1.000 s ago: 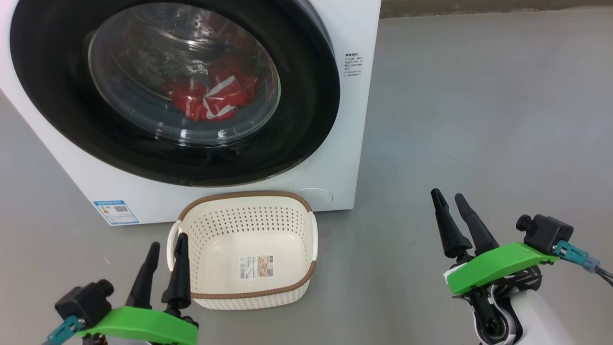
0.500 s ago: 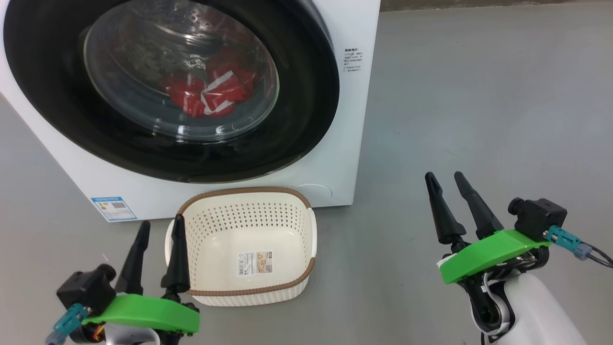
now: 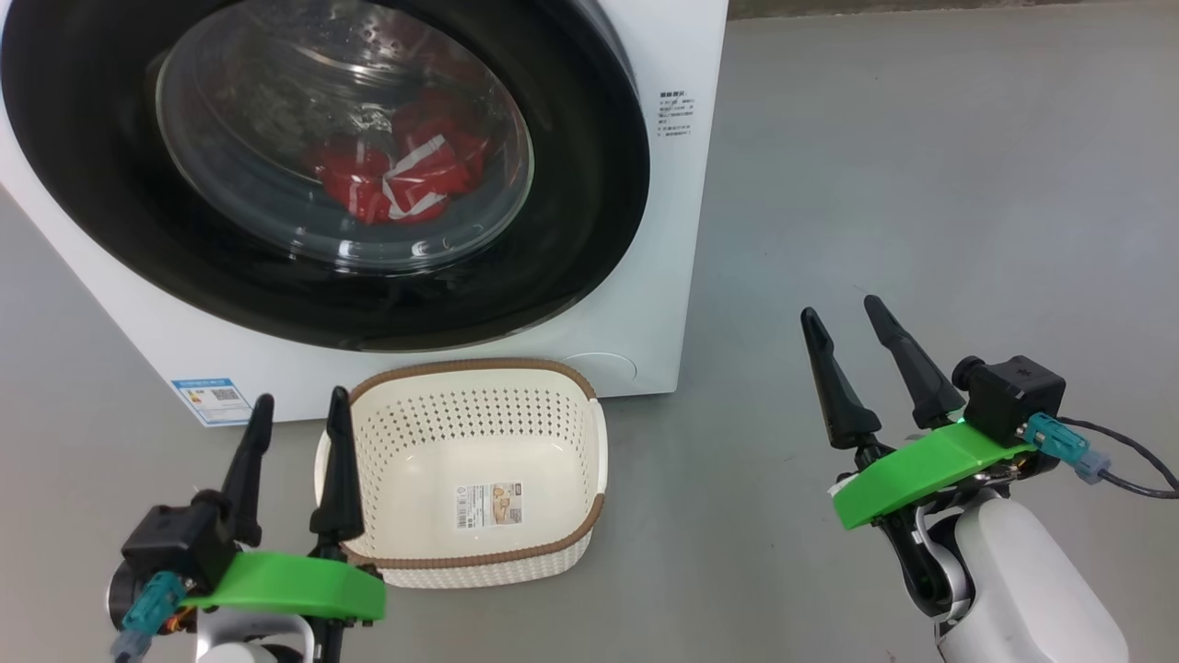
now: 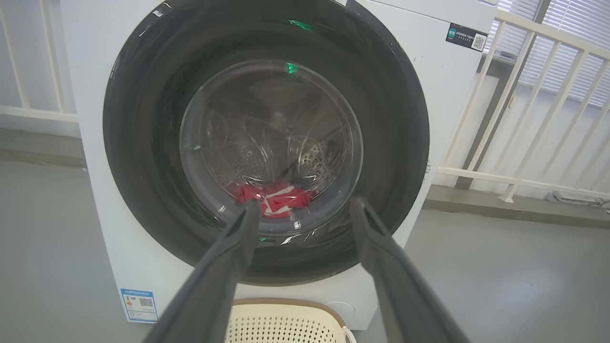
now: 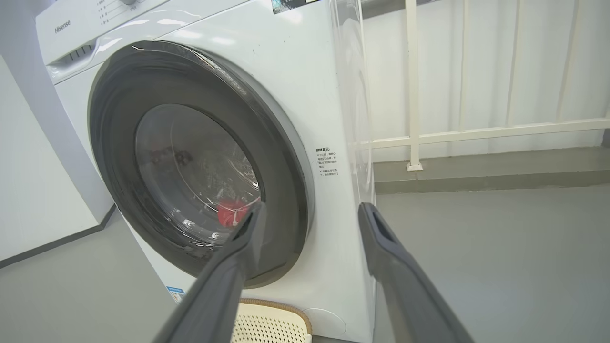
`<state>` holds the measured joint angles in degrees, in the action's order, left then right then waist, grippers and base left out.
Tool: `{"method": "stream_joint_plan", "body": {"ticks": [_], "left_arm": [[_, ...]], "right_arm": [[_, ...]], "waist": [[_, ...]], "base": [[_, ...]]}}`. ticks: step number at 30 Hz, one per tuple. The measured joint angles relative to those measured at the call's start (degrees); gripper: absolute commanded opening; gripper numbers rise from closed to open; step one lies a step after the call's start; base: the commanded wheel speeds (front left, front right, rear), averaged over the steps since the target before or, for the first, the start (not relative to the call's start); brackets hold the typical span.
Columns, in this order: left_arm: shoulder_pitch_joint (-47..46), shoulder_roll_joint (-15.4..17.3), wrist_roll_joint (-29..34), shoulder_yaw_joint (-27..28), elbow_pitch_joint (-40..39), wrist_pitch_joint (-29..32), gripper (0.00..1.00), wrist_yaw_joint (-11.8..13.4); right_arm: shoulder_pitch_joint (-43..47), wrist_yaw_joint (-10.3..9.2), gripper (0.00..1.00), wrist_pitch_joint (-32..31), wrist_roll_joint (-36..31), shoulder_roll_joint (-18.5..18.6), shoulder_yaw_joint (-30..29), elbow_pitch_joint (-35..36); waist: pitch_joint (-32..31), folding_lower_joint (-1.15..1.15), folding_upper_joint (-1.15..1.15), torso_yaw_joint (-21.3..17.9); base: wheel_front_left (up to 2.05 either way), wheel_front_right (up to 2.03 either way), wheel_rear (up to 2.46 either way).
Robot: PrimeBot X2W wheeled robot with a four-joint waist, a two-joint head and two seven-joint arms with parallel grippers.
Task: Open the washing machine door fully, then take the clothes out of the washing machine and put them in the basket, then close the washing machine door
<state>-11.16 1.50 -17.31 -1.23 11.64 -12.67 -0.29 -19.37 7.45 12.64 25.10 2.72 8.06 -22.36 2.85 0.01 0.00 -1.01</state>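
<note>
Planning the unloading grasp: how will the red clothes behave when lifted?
The crumpled red garments with white stripes look floppy, so they would likely sag and trail from a pinch. Bunched in one heap, they may drag out together.

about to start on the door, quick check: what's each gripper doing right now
Left gripper: open, holding nothing.
Right gripper: open, holding nothing.

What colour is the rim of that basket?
Brown, woven-look, on the cream basket; clearest in the head view.
</note>
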Motion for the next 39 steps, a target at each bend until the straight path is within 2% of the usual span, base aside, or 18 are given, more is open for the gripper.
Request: {"method": "stream_joint_plan", "body": {"ticks": [12,22,39], "left_arm": [[-1.5,0.1,7.2,0.2,-0.5,-1.6,1.0,1.1],[-1.7,0.2,7.2,0.7,-0.7,-1.6,1.0,1.4],[-1.7,0.2,7.2,1.0,2.5,-1.8,1.0,2.0]], "right_arm": [[-3.0,0.0,1.0,1.8,-6.8,0.3,0.1,-4.0],[-3.5,0.01,1.0,1.8,-6.9,0.3,0.0,-7.7],[-4.4,0.01,1.0,1.8,-6.9,0.4,0.1,-8.0]], "waist": [[0.1,0.0,0.0,-0.1],[-0.4,0.0,0.0,-0.2],[-0.1,0.0,0.0,-0.2]], "base": [[0.0,0.0,0.0],[0.0,0.0,0.0],[0.0,0.0,0.0]]}}
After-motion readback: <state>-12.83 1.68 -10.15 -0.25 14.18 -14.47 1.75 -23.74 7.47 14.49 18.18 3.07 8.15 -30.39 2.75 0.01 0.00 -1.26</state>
